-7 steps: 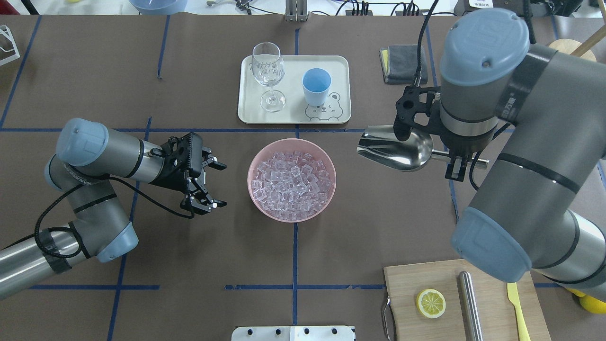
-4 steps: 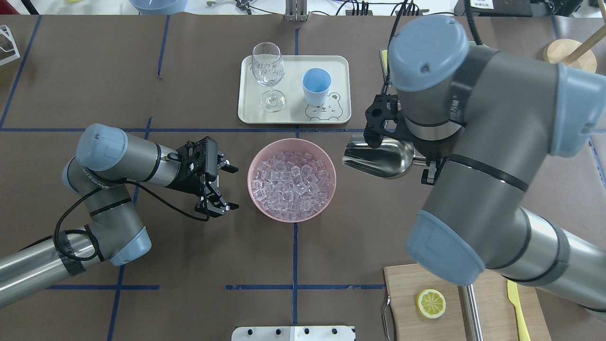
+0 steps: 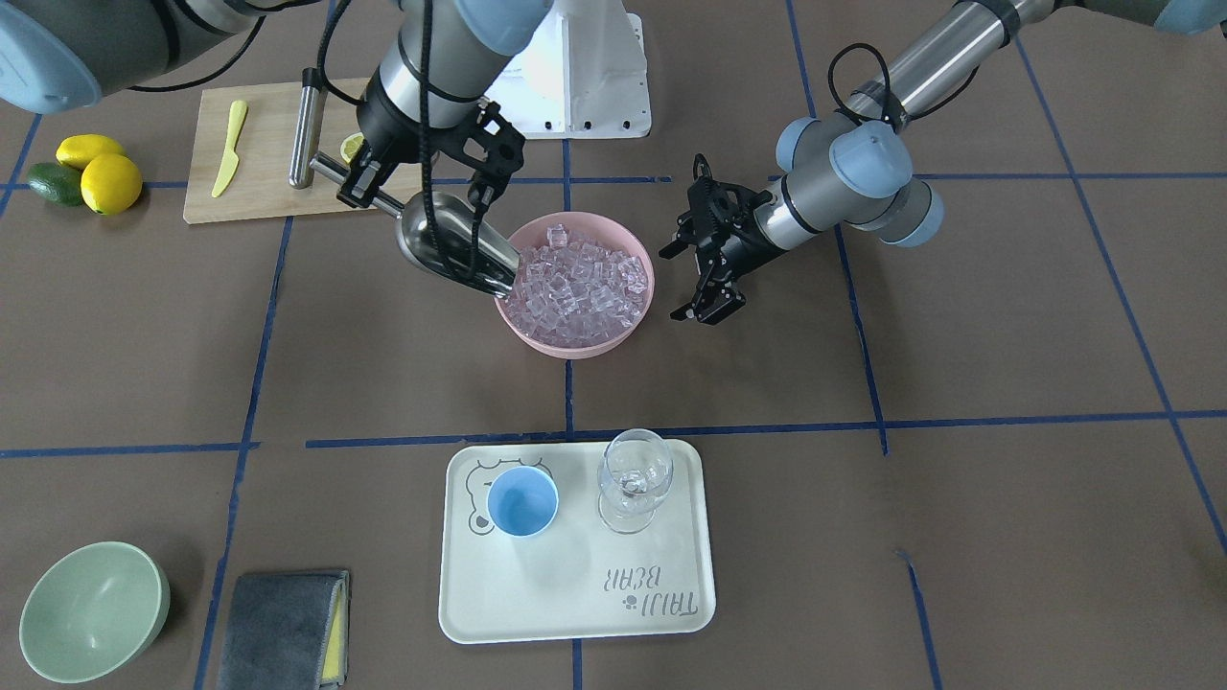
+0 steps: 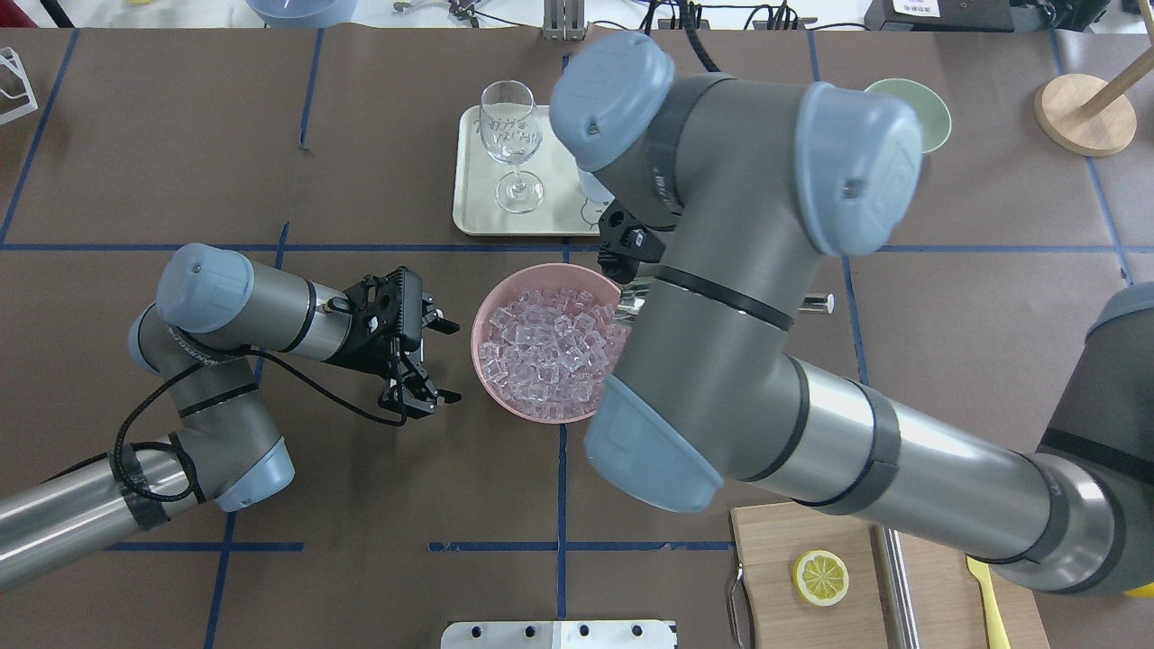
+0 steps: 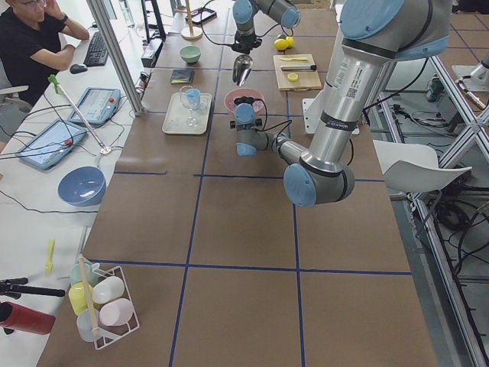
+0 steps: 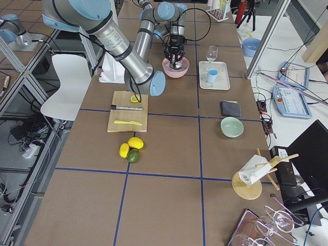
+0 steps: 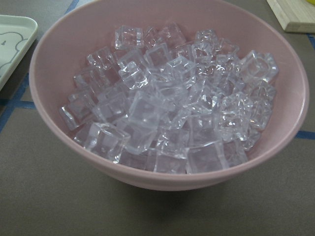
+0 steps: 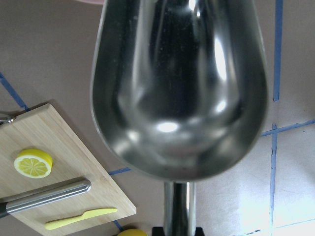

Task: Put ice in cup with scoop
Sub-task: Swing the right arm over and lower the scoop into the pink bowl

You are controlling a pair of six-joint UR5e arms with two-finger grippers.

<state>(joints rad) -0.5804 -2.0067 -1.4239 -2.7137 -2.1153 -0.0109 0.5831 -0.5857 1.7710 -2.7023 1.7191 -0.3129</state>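
Note:
The ice fills a pink bowl at the table's middle; it also shows in the overhead view and close up in the left wrist view. My right gripper is shut on the handle of the steel scoop. The scoop tilts down, its open end at the bowl's rim. The trough is empty in the right wrist view. The light-blue cup stands empty on a tray. My left gripper is open and empty beside the bowl, apart from it.
The white tray also holds a clear wine glass. A pale green bowl and a grey cloth lie near it. A cutting board with a yellow knife, a steel cylinder and a lemon slice is behind the right arm.
My right arm has swung the scoop across to the pink bowl's rim and now hides the cup from overhead. My left gripper has moved a little closer to the bowl.

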